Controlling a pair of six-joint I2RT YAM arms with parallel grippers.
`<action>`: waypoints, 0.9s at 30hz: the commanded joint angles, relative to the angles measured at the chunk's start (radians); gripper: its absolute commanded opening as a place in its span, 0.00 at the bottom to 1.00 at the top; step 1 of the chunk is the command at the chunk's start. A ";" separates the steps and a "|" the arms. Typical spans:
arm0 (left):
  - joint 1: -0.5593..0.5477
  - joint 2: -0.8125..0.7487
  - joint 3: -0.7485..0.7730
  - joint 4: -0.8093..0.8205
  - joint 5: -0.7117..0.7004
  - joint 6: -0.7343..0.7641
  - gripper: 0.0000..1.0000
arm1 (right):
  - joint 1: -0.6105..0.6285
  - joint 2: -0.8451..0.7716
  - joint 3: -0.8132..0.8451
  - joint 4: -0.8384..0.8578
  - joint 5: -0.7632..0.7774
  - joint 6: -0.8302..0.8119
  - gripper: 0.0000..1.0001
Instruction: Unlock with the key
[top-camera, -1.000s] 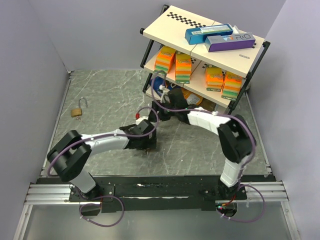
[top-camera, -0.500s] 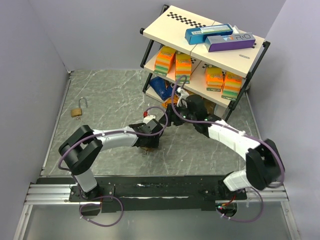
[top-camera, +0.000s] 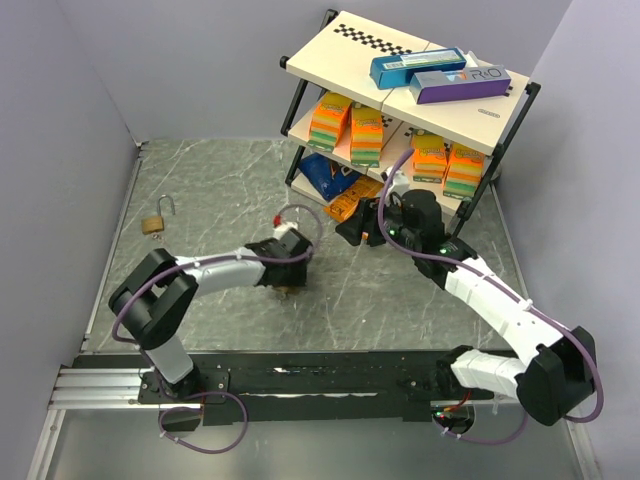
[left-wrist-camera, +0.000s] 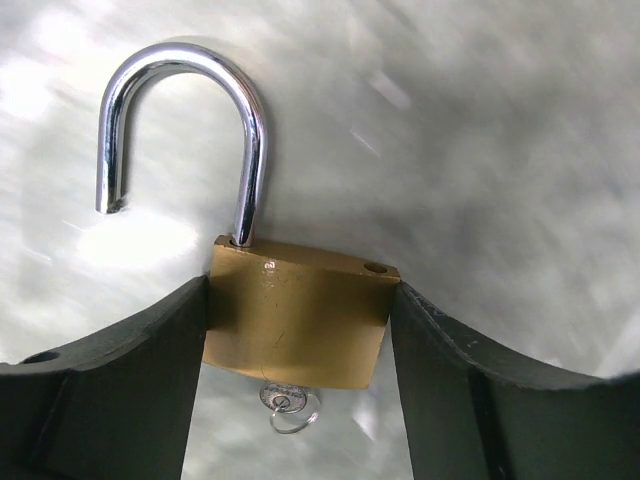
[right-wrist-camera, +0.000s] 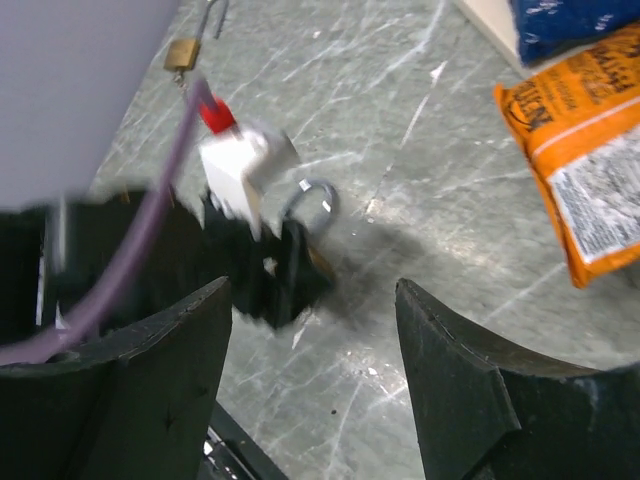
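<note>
Left wrist view: left hand (left-wrist-camera: 300, 300), both fingers pressed against the sides of one brass padlock (left-wrist-camera: 295, 320), its body held between them, silver shackle (left-wrist-camera: 190, 120) swung open beyond the fingertips. Key (left-wrist-camera: 284, 402), small, with ring, seated in the underside of the padlock body, on the wrist side of the grip. Right wrist view: right hand (right-wrist-camera: 310, 300), fingers spread wide, nothing between them, above the bench (right-wrist-camera: 420, 200); orange packet (right-wrist-camera: 585, 150) ahead to its right; second padlock (right-wrist-camera: 182, 52) far ahead to its left.
</note>
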 joint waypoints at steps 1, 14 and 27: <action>0.172 0.003 -0.042 -0.010 0.039 0.111 0.15 | -0.015 -0.049 0.035 -0.057 0.045 -0.018 0.73; 0.594 0.103 0.221 0.010 0.209 0.467 0.16 | -0.017 0.014 0.113 -0.130 0.050 -0.051 0.73; 0.860 0.401 0.571 -0.088 0.284 0.629 0.17 | -0.038 0.077 0.123 -0.144 0.050 -0.076 0.73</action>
